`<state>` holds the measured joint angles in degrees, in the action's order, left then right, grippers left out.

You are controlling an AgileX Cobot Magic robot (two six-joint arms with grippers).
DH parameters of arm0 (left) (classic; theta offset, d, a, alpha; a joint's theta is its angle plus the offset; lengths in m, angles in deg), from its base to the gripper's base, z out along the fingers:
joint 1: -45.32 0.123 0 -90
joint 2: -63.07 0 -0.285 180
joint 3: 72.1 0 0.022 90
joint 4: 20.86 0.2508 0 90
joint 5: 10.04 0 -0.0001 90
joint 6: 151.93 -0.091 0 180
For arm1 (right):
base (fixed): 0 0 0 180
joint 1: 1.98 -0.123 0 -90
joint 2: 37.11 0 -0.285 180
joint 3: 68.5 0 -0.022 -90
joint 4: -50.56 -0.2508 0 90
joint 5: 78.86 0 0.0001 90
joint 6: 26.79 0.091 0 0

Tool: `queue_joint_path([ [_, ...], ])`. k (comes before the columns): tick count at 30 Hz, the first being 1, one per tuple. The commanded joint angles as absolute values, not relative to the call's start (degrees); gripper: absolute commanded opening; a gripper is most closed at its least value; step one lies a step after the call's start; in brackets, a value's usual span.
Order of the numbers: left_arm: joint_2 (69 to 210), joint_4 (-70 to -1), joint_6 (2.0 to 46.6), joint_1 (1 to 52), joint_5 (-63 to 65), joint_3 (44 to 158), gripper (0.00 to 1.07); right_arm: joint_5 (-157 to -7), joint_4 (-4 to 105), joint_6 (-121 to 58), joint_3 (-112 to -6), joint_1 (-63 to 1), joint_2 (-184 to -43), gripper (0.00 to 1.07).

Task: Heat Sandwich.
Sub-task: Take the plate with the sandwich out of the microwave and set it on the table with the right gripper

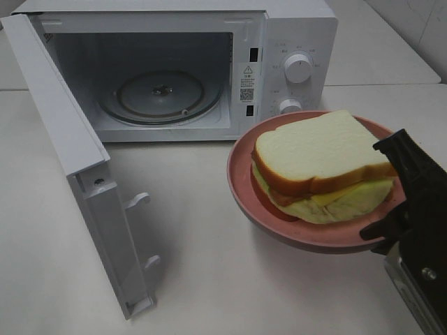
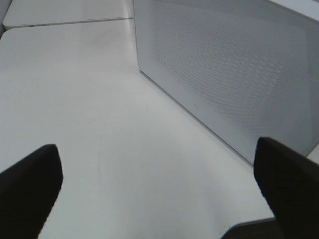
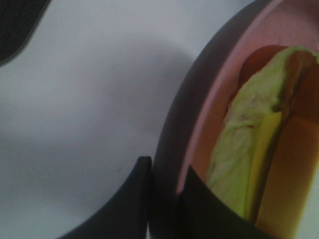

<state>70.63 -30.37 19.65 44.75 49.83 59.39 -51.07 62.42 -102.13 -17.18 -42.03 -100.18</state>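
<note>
The sandwich (image 1: 321, 157), white bread with a tan crust and yellow-green filling, lies on a round pink plate (image 1: 241, 174) held above the table in front of the microwave's control panel. My right gripper (image 1: 394, 199) is shut on the plate's right rim. In the right wrist view its fingers (image 3: 134, 199) pinch the plate (image 3: 214, 99) rim, with the sandwich (image 3: 249, 149) just beyond. My left gripper (image 2: 159, 191) shows only in the left wrist view. It is open and empty above bare table, beside a perforated white panel (image 2: 224, 74).
The white microwave (image 1: 297, 35) stands at the back with its cavity open and the glass turntable (image 1: 160, 94) bare. Its door (image 1: 63, 118) swings out toward the front left, latches (image 1: 140, 200) facing the table middle. Two knobs (image 1: 298, 68) sit just behind the plate.
</note>
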Motion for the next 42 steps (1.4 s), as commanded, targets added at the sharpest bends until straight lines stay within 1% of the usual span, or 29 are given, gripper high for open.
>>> queue_joint_path([
  [1,69.1,-30.5,19.6,45.0,49.3,59.3,1.01,-50.1,65.2,-98.5,-16.3,-42.1,-97.1,0.00],
  [10,69.1,-30.5,19.6,45.0,49.3,59.3,1.01,-46.1,68.3,-91.6,-14.0,-42.1,-92.8,0.00],
  [18,69.1,-30.5,19.6,45.0,49.3,59.3,1.01,-42.5,75.0,-78.3,-13.6,-42.1,-92.7,0.00],
  [20,69.1,-30.5,19.6,45.0,49.3,59.3,1.01,-41.4,77.9,-71.1,-13.6,-42.1,-92.8,0.00],
  [22,69.1,-30.5,19.6,45.0,49.3,59.3,1.01,-40.8,79.1,-68.4,-13.6,-42.1,-92.8,0.00],
  [25,69.1,-30.5,19.6,45.0,49.3,59.3,1.01,-37.5,84.2,-58.9,-13.6,-42.1,-93.0,0.00],
  [26,69.1,-30.5,19.6,45.0,49.3,59.3,1.01,-37.5,84.2,-58.9,-13.6,-42.1,-93.0,0.00],
  [27,69.1,-30.5,19.6,45.0,49.3,59.3,1.01,-35.9,86.5,-53.7,-13.6,-42.1,-93.0,0.00],
  [30,69.1,-30.5,19.6,45.0,49.3,59.3,1.01,-33.7,90.0,-46.4,-13.6,-42.1,-93.0,0.00],
  [31,69.1,-30.5,19.6,45.0,49.3,59.3,1.01,-33.7,90.0,-46.4,-13.6,-42.1,-93.0,0.00],
  [32,69.1,-30.5,19.6,45.0,49.3,59.3,1.01,-32.6,91.9,-41.9,-13.6,-42.1,-93.0,0.00],
  [35,69.1,-30.5,19.6,45.0,49.3,59.3,1.01,-31.4,93.5,-37.8,-13.6,-42.1,-93.0,0.00],
  [37,69.1,-30.5,19.6,45.0,49.3,59.3,1.01,-30.4,95.5,-31.7,-13.6,-42.1,-93.2,0.00],
  [42,69.1,-30.5,19.6,45.0,49.3,59.3,1.01,-28.6,97.7,-24.3,-13.6,-42.0,-97.0,0.00],
])
